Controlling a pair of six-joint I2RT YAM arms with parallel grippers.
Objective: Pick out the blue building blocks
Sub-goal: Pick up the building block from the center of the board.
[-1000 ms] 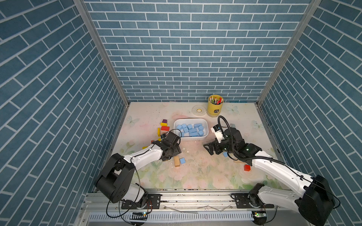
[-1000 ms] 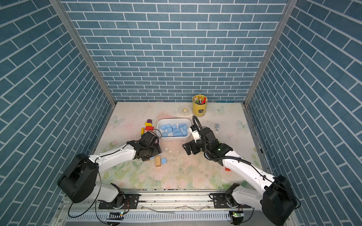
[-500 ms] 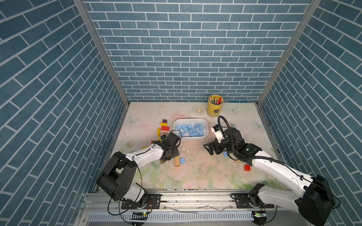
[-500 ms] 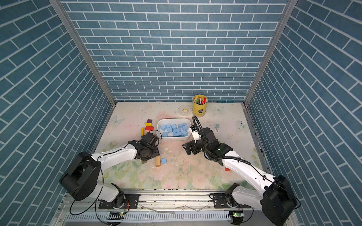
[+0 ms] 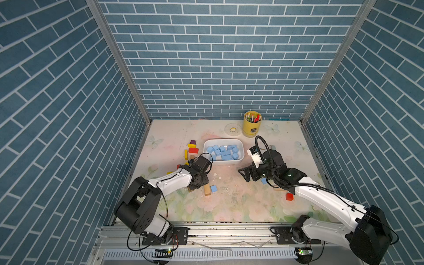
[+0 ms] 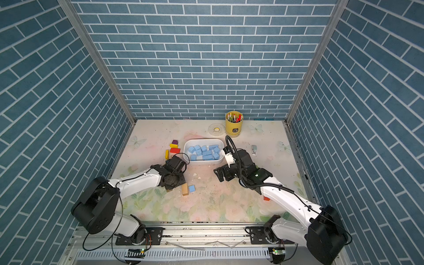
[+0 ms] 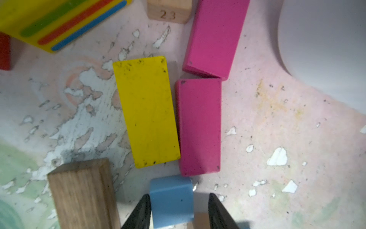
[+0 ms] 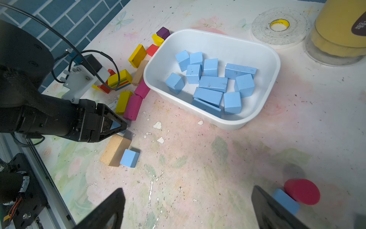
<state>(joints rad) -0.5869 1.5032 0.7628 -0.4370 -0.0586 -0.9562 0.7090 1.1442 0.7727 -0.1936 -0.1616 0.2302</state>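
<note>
The left claw (image 7: 179, 195) straddles 1 blue block (image 7: 171, 200): 1 finger touches it, the other stands just off. Ahead of its tips lie a yellow block (image 7: 146, 111) and 2 magenta blocks (image 7: 199, 126); a brown wooden block (image 7: 83, 194) flanks it. More blue blocks (image 8: 213, 83) fill the white tub (image 8: 217, 41). The right claw (image 8: 188, 210) gapes wide, empty, a spare blue block (image 8: 285, 200) beside 1 finger. Against 1 second ago, the left jaws have narrowed.

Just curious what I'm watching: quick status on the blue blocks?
Left gripper astride blue block, gap on one side. Right gripper open, empty. Blue blocks in white bin; loose blue cube outside. Brown wooden block beside left gripper.
</note>
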